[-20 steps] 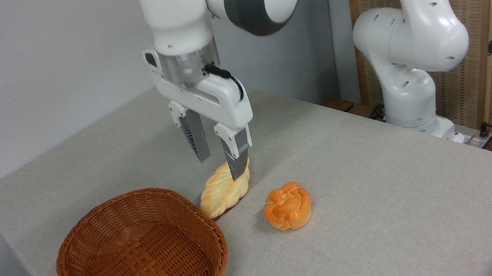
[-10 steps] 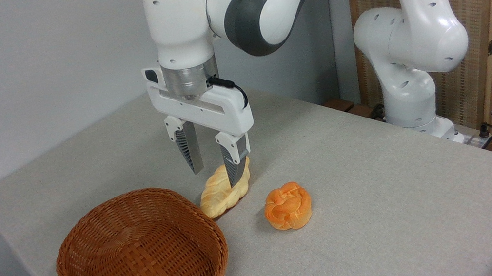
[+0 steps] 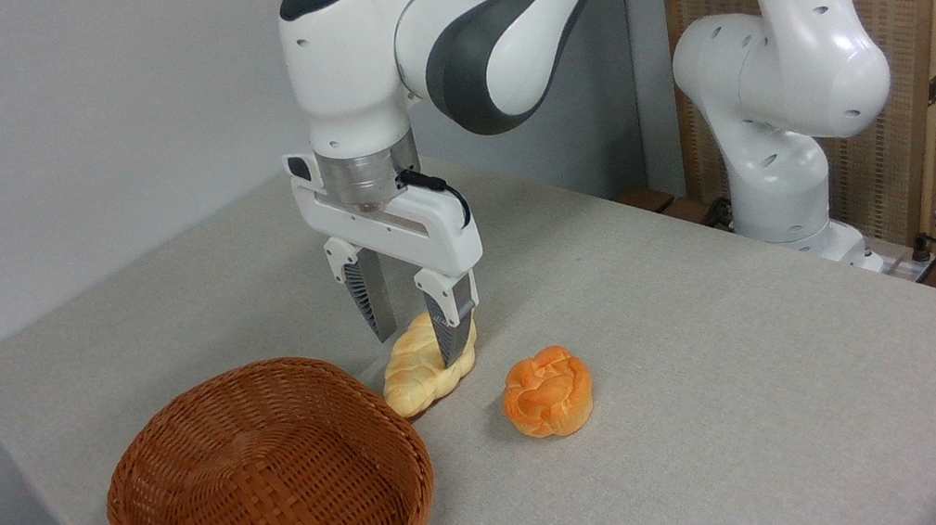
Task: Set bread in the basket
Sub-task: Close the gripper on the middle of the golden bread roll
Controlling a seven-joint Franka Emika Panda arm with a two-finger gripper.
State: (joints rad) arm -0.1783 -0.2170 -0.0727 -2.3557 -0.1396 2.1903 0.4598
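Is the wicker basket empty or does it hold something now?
Empty. Only the bare woven bottom of the basket shows; the bread lies outside it on the table, between the open tool fingers.

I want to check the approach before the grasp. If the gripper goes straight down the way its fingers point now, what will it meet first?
Most likely the bread. The open gripper points down at the loaf, one finger on each side of it. With one view, depth is unsure; the fingertips may reach the table beside it.
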